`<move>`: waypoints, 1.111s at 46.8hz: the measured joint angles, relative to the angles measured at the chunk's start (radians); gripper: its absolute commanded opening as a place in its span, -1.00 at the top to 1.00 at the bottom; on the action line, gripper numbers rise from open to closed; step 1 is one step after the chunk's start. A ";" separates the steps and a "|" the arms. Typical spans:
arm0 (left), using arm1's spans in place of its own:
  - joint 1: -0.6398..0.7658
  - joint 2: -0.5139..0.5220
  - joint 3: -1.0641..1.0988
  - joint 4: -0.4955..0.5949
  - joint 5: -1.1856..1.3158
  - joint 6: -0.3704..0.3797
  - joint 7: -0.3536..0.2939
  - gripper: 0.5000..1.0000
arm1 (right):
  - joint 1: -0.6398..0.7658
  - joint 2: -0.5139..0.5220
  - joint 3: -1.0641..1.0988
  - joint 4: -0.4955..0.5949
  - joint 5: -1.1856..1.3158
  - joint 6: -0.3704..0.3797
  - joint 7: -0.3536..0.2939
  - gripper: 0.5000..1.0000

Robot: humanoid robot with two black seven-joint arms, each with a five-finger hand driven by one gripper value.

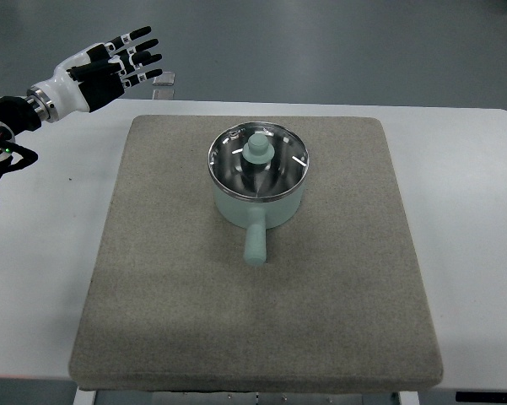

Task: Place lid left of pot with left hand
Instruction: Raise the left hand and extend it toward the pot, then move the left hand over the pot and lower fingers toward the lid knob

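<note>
A pale mint-green pot (258,205) stands in the upper middle of a grey mat (257,321), its straight handle (255,242) pointing toward the front edge. A shiny metal lid (274,169) with a mint knob (256,152) sits on the pot. My left hand (128,57) is raised at the upper left, beyond the mat's far left corner and well apart from the pot. Its fingers are spread and it holds nothing. The right arm does not show.
The mat lies on a white table (42,253). A small clear stand (163,85) sits at the table's far edge just right of my left hand. Bare mat lies to the left of the pot (164,211).
</note>
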 measured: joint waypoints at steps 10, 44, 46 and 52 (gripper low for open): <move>-0.009 -0.002 0.001 -0.015 0.109 0.000 -0.004 -0.99 | 0.000 0.000 0.000 0.000 0.000 0.000 0.000 -0.69; -0.190 0.059 0.205 -0.307 0.799 0.000 -0.200 -0.99 | 0.000 0.000 0.000 0.000 0.000 0.000 0.000 -0.69; -0.191 0.060 0.210 -0.327 0.860 0.000 -0.213 -0.99 | 0.000 0.000 0.000 0.000 0.000 0.000 0.000 -0.69; -0.191 0.060 0.215 -0.377 0.991 0.000 -0.243 -0.99 | 0.000 0.000 0.000 0.000 0.000 0.000 0.000 -0.69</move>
